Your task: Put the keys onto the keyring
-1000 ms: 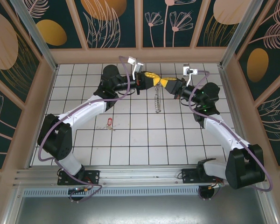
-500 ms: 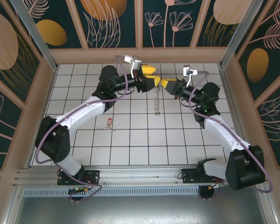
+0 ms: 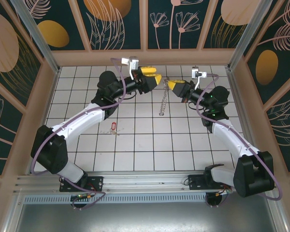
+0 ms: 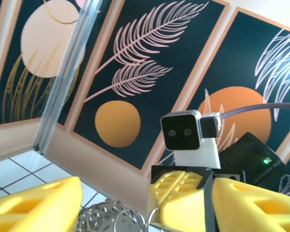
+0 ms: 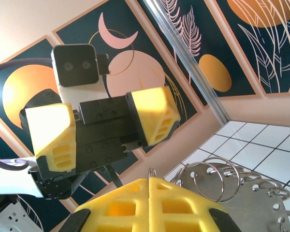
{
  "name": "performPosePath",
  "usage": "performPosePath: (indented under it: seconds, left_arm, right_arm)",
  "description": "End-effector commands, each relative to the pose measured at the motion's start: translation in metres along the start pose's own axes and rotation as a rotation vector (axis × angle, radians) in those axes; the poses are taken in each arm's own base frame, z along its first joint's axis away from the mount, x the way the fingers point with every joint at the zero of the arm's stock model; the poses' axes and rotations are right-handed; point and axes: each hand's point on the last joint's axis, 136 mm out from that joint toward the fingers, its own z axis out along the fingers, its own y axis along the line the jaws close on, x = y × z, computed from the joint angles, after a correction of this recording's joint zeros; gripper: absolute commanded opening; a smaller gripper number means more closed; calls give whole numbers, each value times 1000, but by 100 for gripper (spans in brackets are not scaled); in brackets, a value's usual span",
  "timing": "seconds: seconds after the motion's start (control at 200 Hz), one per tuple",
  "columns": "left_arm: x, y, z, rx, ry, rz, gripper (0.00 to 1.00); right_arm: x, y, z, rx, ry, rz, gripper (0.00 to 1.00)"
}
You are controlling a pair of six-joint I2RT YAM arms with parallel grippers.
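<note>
Tiny key with a red-pink oval head [image 3: 113,126] lies flat on the white tiled floor [image 3: 135,145], left of centre in the top view, well apart from both arms. Farther up, the thin metal keyring fringed with small silvery pieces [image 3: 162,102] hangs (edge-on, so it reads like a chain) from the right gripper [image 3: 170,85], its yellow fingers [image 5: 130,205] pressed together on the ring wire. Left gripper [image 3: 156,78] faces it at upper centre, fingers spread, holding nothing.
</note>
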Motion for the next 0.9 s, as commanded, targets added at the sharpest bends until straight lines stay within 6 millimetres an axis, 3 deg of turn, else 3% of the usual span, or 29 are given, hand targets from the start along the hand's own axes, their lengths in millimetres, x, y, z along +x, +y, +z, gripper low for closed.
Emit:
performPosePath:
  seconds: [0.0, 0.2, 0.896]
  left_arm:
    - [-3, -13, -3, 95, -25, -58, 63]
    - [0, -18, 0, 168, -28, -121, 48]
    - [7, -18, 6, 252, -23, -178, 37]
  right_arm:
    - [-30, 36, -5, -84, -85, -143, 0]
    - [-42, 44, -4, -108, -140, -166, 0]
    - [-45, 38, 11, -129, -154, -140, 0]
